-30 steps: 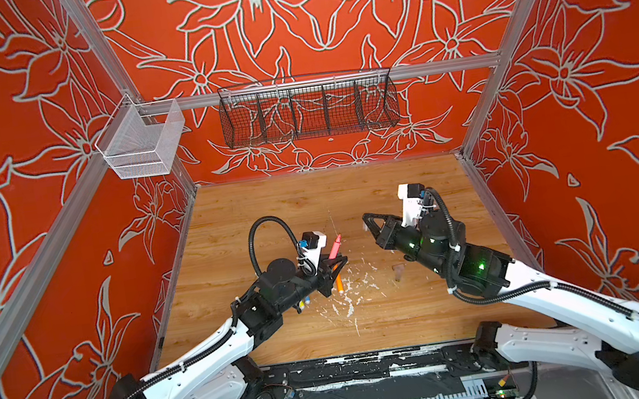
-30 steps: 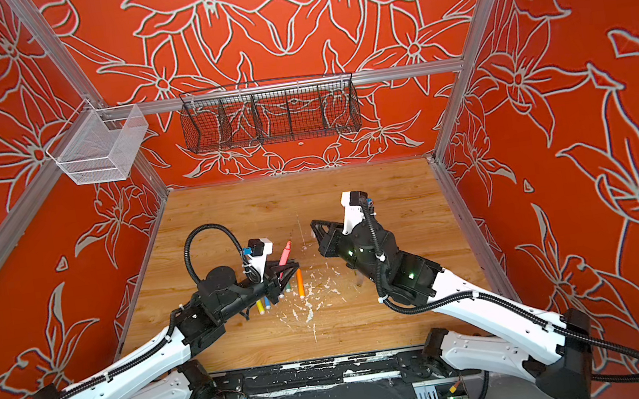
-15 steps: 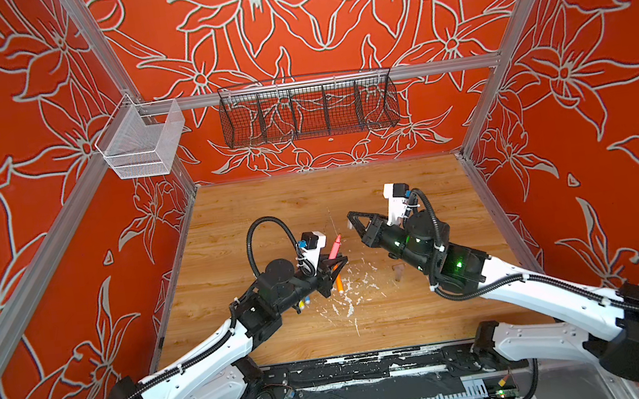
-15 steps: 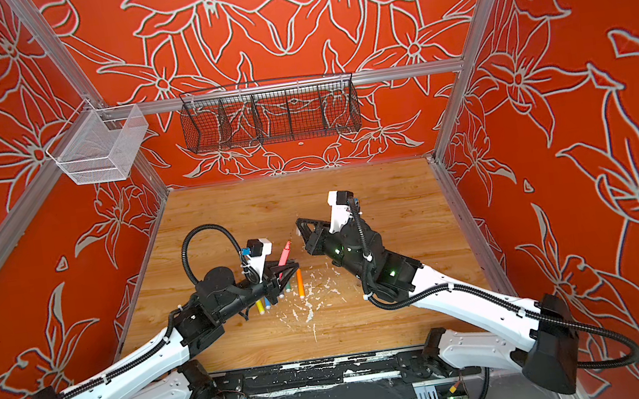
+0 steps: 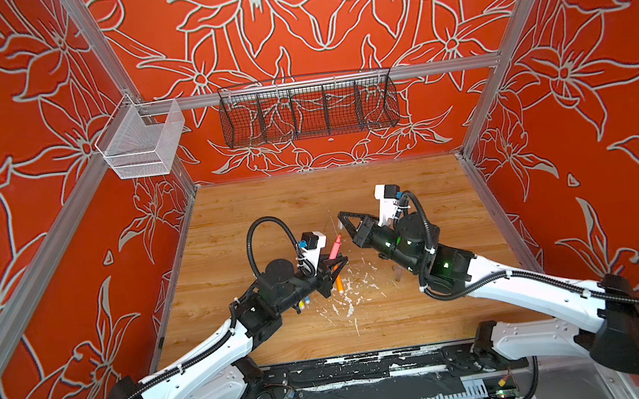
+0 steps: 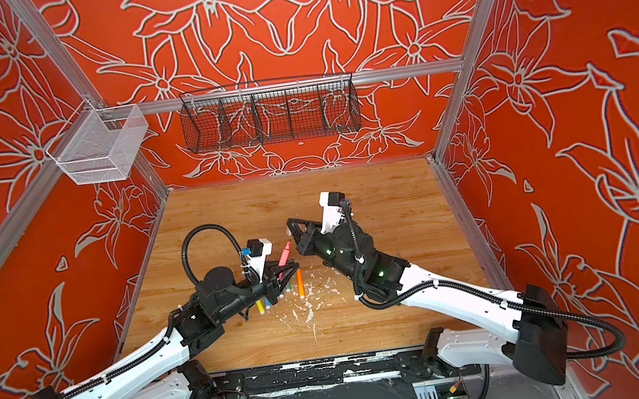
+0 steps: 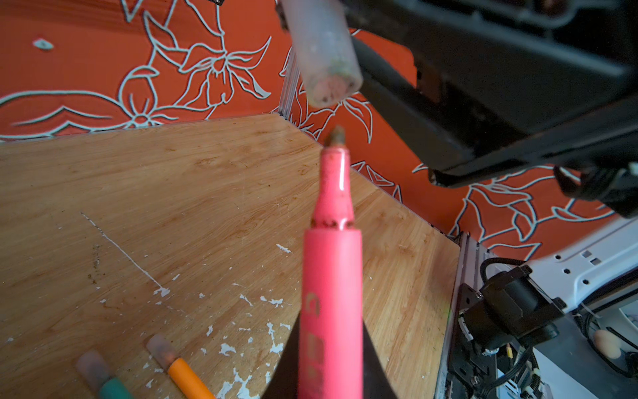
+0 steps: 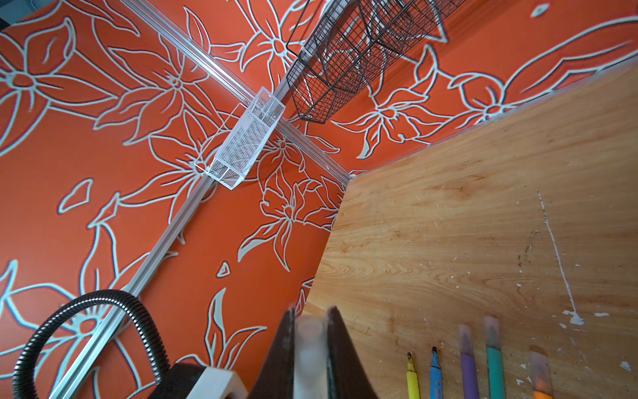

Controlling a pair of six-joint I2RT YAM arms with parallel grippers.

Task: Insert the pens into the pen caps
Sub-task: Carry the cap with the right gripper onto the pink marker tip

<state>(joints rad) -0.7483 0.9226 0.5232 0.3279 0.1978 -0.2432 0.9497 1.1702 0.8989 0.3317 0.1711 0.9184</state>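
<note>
Cap (image 7: 324, 58) clamped in right gripper (image 8: 309, 317) hangs just off pink pen (image 7: 331, 276) (clamped in left gripper (image 7: 331, 369)).

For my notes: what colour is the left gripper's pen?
Pink. The pen shows best in the left wrist view.

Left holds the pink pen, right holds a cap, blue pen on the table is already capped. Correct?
One error: the blue pen is uncapped; the right wrist view shows its bare tip. The rest stands: the left gripper holds the pink pen, the right gripper holds a cap.
</note>
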